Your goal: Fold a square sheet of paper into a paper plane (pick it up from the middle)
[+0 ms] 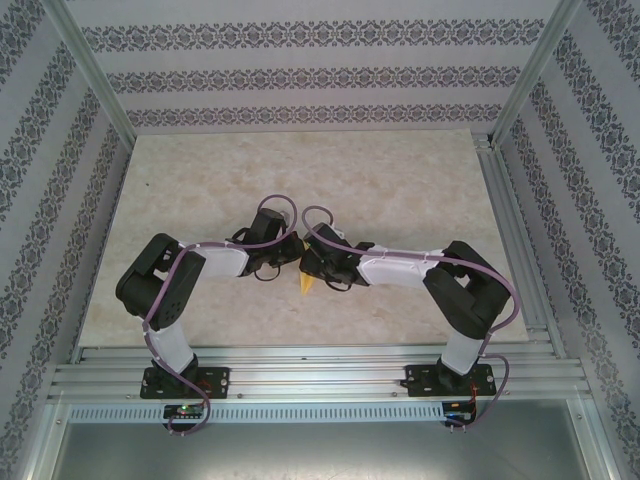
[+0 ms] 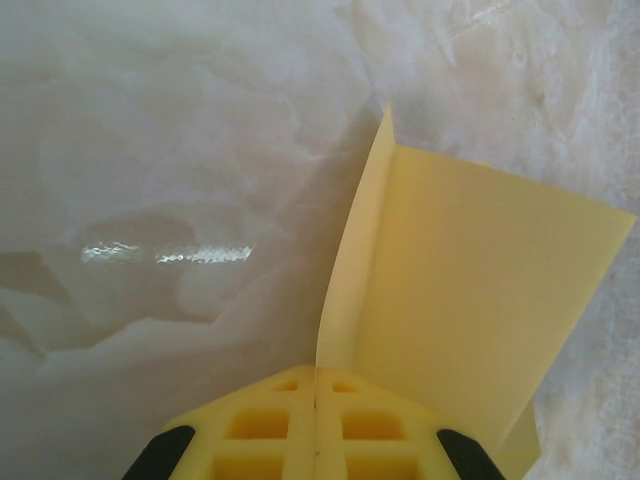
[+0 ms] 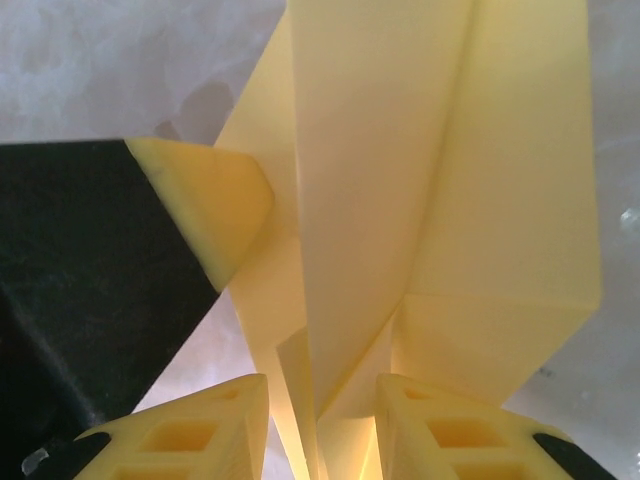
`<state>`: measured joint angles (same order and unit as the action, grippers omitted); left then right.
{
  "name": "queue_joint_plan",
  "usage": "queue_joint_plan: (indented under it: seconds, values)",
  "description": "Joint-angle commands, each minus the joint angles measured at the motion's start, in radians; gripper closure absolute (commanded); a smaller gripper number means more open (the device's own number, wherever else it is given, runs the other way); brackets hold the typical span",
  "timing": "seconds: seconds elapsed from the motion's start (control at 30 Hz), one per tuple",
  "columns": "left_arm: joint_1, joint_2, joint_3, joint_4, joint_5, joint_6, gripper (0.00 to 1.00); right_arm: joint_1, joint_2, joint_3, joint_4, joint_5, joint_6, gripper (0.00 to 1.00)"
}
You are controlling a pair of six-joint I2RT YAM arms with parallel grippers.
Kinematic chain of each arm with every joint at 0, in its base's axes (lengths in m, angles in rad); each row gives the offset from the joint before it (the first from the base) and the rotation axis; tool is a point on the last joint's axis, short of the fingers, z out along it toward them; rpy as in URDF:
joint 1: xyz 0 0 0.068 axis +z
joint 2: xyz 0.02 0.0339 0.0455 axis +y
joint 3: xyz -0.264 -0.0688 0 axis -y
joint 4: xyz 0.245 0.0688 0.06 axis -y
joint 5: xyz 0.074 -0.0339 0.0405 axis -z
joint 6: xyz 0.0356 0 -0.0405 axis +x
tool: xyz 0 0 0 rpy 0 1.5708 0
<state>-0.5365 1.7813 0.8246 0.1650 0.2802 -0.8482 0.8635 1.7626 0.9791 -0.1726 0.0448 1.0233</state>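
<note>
The sheet of paper point(image 3: 370, 150) is already creased into several long layers, so folding is judged well under way, though no finished dart is seen yet. It is held over the surface point(image 1: 300, 170), pinched at one edge by the closed left claw point(image 2: 315, 385) and not yet gripped by the half-closed right claw point(image 3: 320, 400). The stacked creases are shown by the right wrist view; from the top, a small yellow tip is glimpsed between the arms

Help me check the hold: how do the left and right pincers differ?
The left pincer has its fingers pressed together on the paper; the right pincer has them apart, folded layers between, not yet gripped. The left pincer holds a single flap's edge; the right pincer straddles stacked creases. Both have yellow pads.
</note>
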Motion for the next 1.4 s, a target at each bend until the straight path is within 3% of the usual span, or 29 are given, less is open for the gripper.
queue_joint_plan:
  seconds: [0.0,0.9,1.1,1.27,1.37]
  values:
    - [0.012,-0.006,-0.010,0.033,0.011,-0.014,1.00,0.013,0.005,-0.014,-0.013,0.035,0.027,0.64]
    - [0.013,-0.007,-0.012,0.031,0.020,-0.015,1.00,0.061,0.045,0.025,-0.046,0.167,0.084,0.67]
    - [0.016,-0.022,-0.010,0.021,0.020,-0.015,0.94,0.062,0.059,0.043,-0.065,0.185,0.077,0.71]
    - [0.040,-0.061,-0.010,-0.016,0.013,-0.008,0.83,0.061,0.034,0.050,-0.119,0.222,0.053,0.88]
    - [0.069,-0.101,-0.013,-0.058,-0.002,0.006,0.71,0.062,0.010,0.068,-0.193,0.259,0.009,0.94]
